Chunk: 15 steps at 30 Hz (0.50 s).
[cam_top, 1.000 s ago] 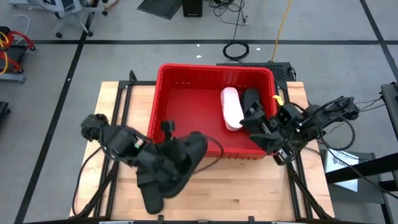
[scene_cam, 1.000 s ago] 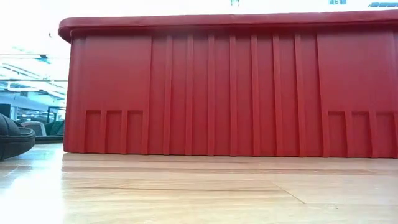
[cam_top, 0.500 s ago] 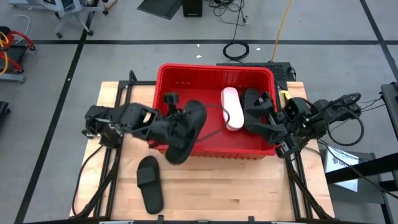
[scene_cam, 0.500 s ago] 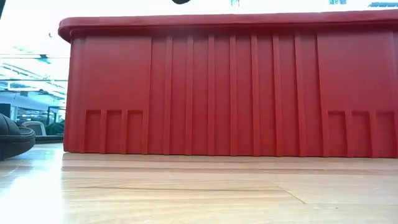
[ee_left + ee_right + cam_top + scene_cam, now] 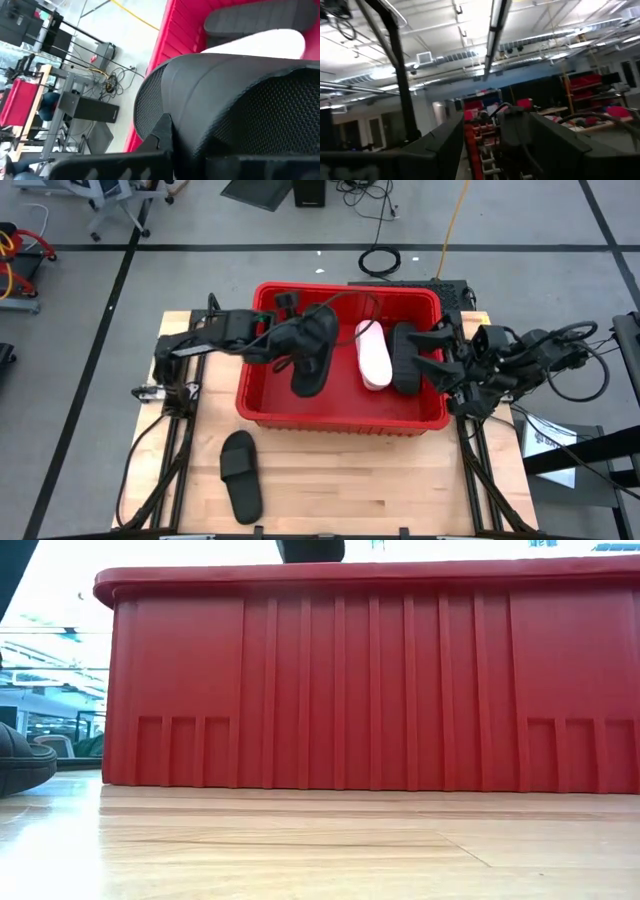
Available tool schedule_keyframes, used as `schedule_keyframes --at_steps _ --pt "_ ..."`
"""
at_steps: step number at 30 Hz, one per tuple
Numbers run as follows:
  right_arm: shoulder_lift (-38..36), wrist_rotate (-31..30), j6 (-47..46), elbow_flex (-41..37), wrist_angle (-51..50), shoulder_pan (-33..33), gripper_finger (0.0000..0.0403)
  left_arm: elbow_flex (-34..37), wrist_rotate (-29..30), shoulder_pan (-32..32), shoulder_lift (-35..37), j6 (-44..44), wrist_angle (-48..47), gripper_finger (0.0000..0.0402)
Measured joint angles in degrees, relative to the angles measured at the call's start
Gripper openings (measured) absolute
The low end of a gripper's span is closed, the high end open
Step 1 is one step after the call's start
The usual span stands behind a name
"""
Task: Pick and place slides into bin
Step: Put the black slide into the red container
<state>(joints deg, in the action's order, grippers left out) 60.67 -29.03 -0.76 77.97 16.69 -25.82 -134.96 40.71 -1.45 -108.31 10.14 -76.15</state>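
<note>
I had the left gripper [image 5: 290, 345] clamped on a black slide [image 5: 312, 350] above the red bin [image 5: 262, 405]; release seemed next. The right gripper [image 5: 440, 345] hung spread, empty, over the bin's right rim.

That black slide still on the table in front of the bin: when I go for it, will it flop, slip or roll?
The black slide on the table lies flat on its sole, so it probably won't roll or tip. The black slide in the left gripper hangs by its strap without drooping, which suggests these are fairly stiff and light. The raised strap should give a secure hold.
</note>
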Motion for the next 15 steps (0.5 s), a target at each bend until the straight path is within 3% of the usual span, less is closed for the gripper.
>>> schedule_keyframes --at_steps 10,15 --pt "-0.54 -1.19 0.39 0.00 -3.98 0.02 0.0210 -0.02 -1.47 4.87 -7.21 4.33 2.26 0.0022" --pt "-0.18 -1.21 -0.34 0.00 -4.15 0.82 0.0210 -0.02 -1.43 5.90 -10.42 7.16 2.36 0.0008"
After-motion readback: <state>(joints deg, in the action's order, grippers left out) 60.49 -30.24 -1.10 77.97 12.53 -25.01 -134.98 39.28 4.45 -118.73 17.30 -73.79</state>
